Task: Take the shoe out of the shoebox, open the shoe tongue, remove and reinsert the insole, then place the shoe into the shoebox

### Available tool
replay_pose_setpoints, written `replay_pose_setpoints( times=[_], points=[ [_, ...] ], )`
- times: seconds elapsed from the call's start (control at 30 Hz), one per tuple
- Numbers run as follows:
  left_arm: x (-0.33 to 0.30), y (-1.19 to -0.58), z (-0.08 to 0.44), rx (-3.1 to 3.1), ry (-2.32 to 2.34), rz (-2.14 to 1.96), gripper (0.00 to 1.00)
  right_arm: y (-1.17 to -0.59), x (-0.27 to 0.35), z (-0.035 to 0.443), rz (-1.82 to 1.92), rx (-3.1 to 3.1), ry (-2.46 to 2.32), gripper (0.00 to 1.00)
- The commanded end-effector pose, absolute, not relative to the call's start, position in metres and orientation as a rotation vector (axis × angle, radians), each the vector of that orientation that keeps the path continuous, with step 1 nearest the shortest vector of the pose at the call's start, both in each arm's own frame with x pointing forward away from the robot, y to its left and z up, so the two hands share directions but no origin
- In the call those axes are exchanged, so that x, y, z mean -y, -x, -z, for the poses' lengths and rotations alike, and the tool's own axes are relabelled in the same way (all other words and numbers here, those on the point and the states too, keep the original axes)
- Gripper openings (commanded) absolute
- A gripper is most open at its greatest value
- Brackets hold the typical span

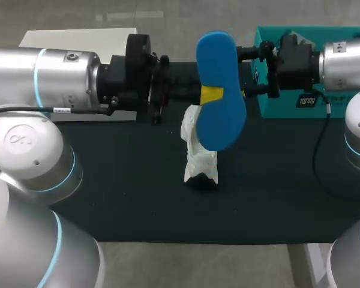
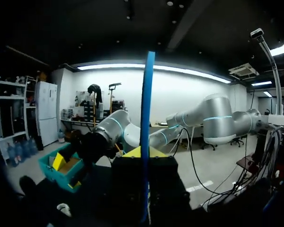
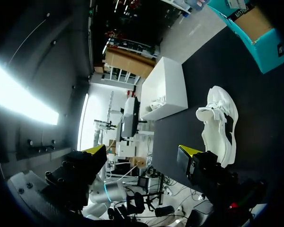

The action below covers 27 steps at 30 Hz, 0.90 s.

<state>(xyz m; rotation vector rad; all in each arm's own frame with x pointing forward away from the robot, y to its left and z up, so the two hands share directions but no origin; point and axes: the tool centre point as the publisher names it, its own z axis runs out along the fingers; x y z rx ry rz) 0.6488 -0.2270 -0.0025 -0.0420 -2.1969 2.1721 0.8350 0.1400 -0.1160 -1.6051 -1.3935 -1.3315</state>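
Observation:
A blue insole (image 1: pixel 219 90) hangs upright in the air above the middle of the black mat, and my left gripper (image 1: pixel 210 95) is shut on its middle. In the left wrist view the insole (image 2: pixel 146 118) shows edge-on, rising out between the yellow tips of that gripper (image 2: pixel 144 153). The white shoe (image 1: pixel 199 150) lies on the mat below the insole, apart from both grippers. My right gripper (image 1: pixel 250 72) stands open just right of the insole, nothing between its fingers. From the right wrist, the shoe (image 3: pixel 219 124) lies ahead of the open right gripper (image 3: pixel 142 151).
The open teal shoebox (image 1: pixel 315 36) stands at the back right behind my right arm, also seen as the teal box (image 3: pixel 255 26) and the same box (image 2: pixel 61 172). A white box (image 1: pixel 78 37) sits at the back left. The black mat (image 1: pixel 138 198) is bare in front.

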Motion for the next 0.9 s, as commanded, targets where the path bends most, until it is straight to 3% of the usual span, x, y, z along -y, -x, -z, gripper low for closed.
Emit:
replay_pose_setpoints(
  times=[0.03, 0.23, 0.83, 0.9],
  points=[
    [0.224, -0.658, 0.002, 2.38, 0.671, -2.326, 0.0, -0.836, -0.142, 0.117, 1.333, 1.392, 1.606, 1.0],
    [0.213, -0.671, 0.004, 2.579, 1.136, -2.128, 0.0, -0.836, -0.142, 0.117, 1.333, 1.392, 1.606, 1.0],
    [0.21, -0.674, 0.007, 2.647, 1.021, -2.118, 0.0, -0.836, -0.142, 0.117, 1.333, 1.392, 1.606, 1.0],
    [0.212, -0.68, 0.017, 2.595, 1.079, -2.262, 0.0, -0.836, -0.142, 0.117, 1.333, 1.392, 1.606, 1.0]
  ],
)
